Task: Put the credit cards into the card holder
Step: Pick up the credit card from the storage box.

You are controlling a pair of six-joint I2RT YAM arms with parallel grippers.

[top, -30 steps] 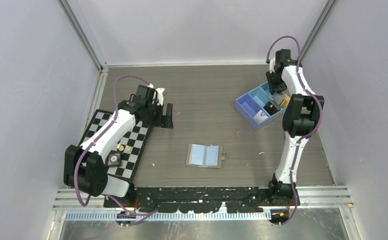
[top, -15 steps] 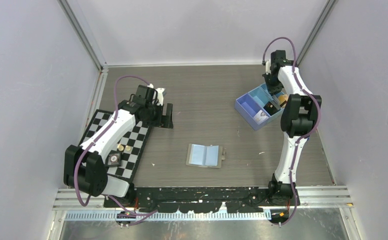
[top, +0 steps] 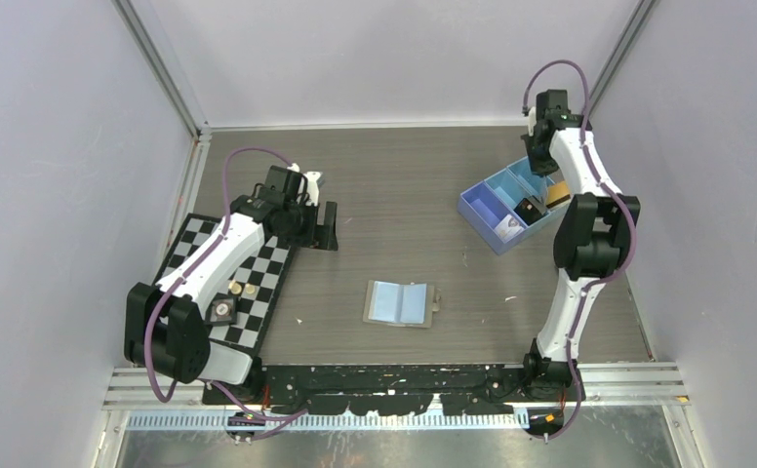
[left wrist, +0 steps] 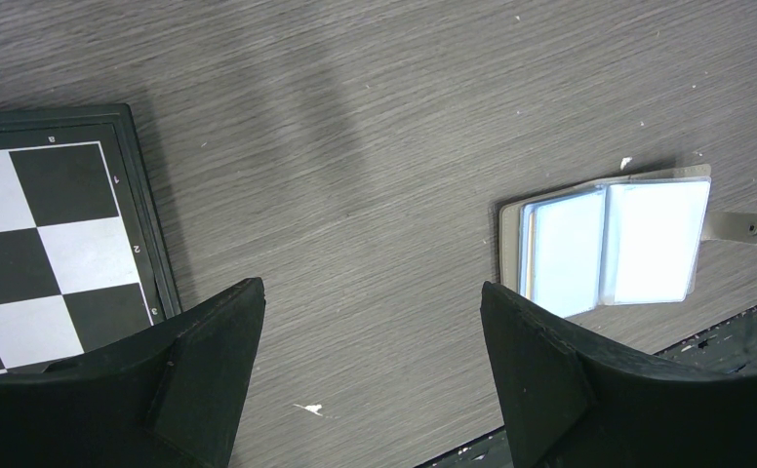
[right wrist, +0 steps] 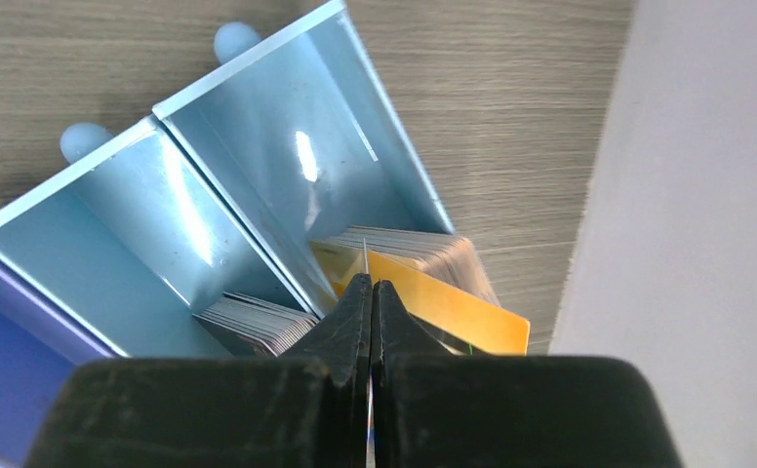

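Two stacks of credit cards (right wrist: 258,322) sit in the blue tray (right wrist: 248,63) at the table's far right, an orange card (right wrist: 443,304) topping the right-hand stack. The card holder (top: 401,303) lies open, pale blue side up, well apart at mid-table near the front. The danger, as I read it: the pinch is on a bare edge, so the card could swivel or slip on the long carry, and a thin card meeting a pocket mouth crookedly would buckle. Right gripper (right wrist: 370,292): jaws pressed together, with what looks like a thin pale card (right wrist: 366,258), seen edge-on, nipped between them just above the orange one. Left gripper (left wrist: 370,292): jaws wide apart, holding nothing, hovering over bare table between the chessboard (left wrist: 43,244) and the holder.
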